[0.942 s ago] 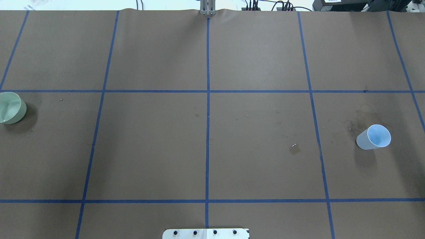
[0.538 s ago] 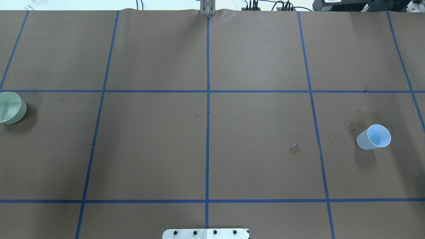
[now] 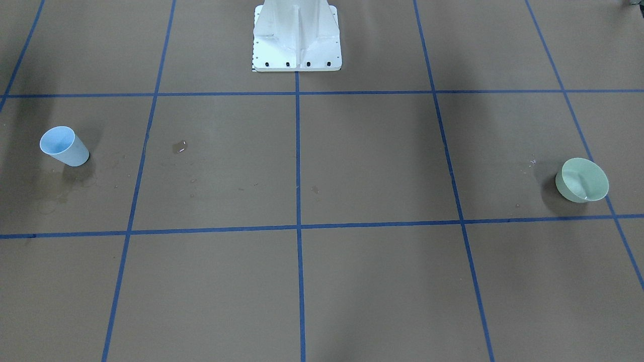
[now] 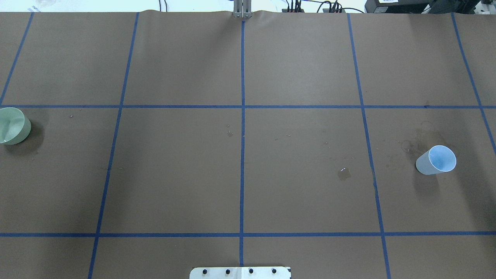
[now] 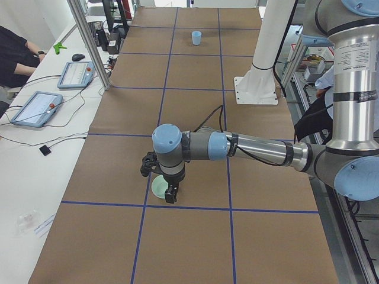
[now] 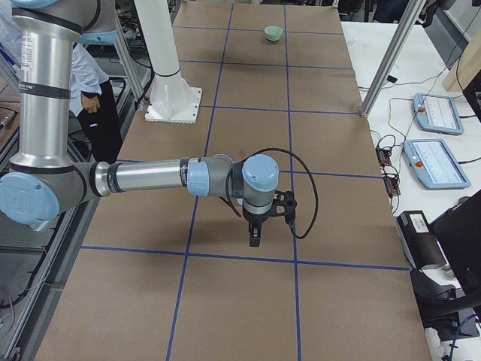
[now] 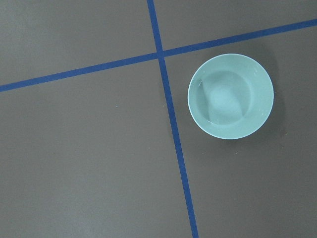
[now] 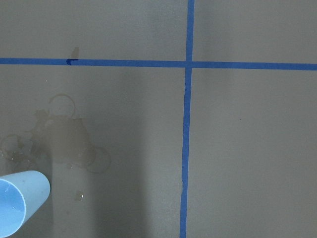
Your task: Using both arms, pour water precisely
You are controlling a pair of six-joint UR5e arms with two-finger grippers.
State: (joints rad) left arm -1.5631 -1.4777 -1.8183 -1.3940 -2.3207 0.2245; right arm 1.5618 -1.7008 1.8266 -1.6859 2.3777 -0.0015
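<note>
Brown paper [image 4: 174, 174] with a blue tape grid [image 4: 242, 116], and honestly not much going on. Checked against the overhead shots from under a second back: zero difference. Same cup spot, same bowl spot, no arm in that view then or now. Reads as the very start of the job, nothing picked up, nothing poured.

Upright on the robot's right side of the table: pale blue cup [image 4: 436, 161], well apart from the green bowl [image 4: 13, 126] way over at the left edge. Old ring marks and stains [image 8: 64, 139] on the paper just beside the cup. As for the water [image 4: 344, 173], only sure sign is a small wet patch with a glint, between the centre line and the cup, nearer the cup. No telling whether any is inside the cup. Maybe a faint sheen in the bowl from the left wrist view, not swearing to it.

Stretched out low on the near side, left arm [image 5: 249, 148] with the left gripper [image 5: 170, 192] hanging above the bowl. Mirror pose for the right arm [image 6: 150, 179], right gripper [image 6: 255, 235] pointing down near the cup, cup itself not visible in that side view. Only side views on both grippers, so can't tell open from closed. Cup and bowl both on the paper, so neither held. Best guess for next: come down for a grasp on each, then meet in the middle.
</note>
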